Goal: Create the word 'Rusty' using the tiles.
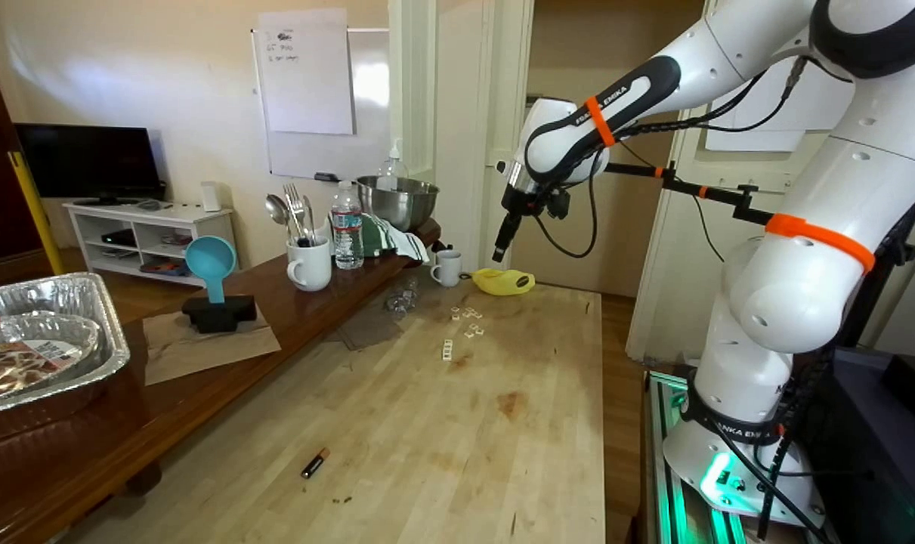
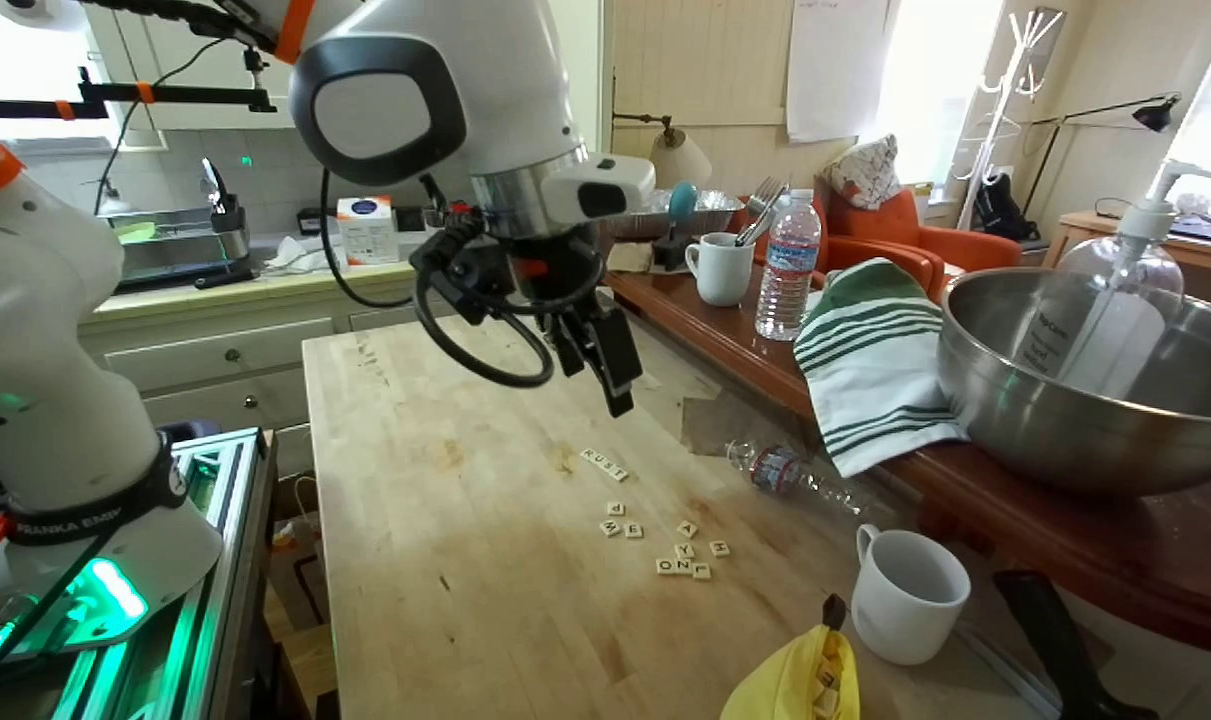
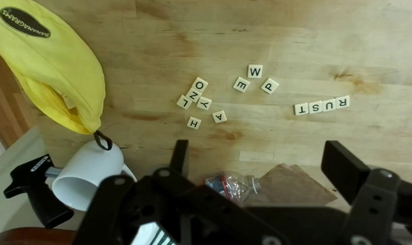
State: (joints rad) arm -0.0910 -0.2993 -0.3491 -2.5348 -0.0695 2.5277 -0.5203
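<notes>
The pale letter tiles lie flat on the wooden table. In the wrist view, the R tile, U tile, S tile and T tile touch in a row; it also shows in an exterior view. The Y tile lies against the N or Z tile, with the O tile and L tile close by. The H, A, W, E and P tiles lie apart. My gripper is open and empty, high above the table.
A yellow banana-shaped pouch and a white mug stand beyond the loose tiles. A clear bottle and brown paper lie by the raised wooden ledge. A battery lies at the table's near end.
</notes>
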